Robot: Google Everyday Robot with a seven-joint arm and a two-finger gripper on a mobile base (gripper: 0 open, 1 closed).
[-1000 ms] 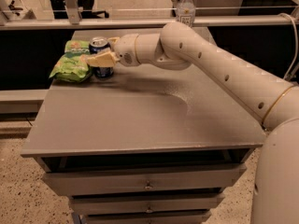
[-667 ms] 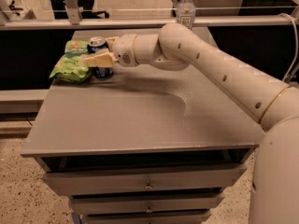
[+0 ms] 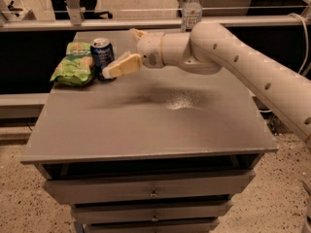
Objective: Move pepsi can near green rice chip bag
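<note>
1. Drawers: stacked at the front of the desk, all closed, each with a small central pull.
2. Desk: grey flat top, on whose far left corner the task's things are grouped.
3. End effector: pale yellow, carried on a white arm that reaches in from the right. It is held low, right against the near right side of the can. It is open, not closed on the can.
4. Pepsi can: dark blue with a silver top, standing upright on the desk just beside the bag's right edge. Pale lettering is seen on its side but cannot be read.
5. Green rice chip bag: light green, lying flat to the left of the can. Chip pictures and a darker logo are noted; no words can be made out.
6. Step in hand, as judged: the placing appears done, so only withdrawal is called for. A straight retreat to the right is advised, away from can and bag, so that the can is not tipped.
7. Bottle: clear plastic with a white cap, standing well apart beyond the desk; its label is illegible.
</note>
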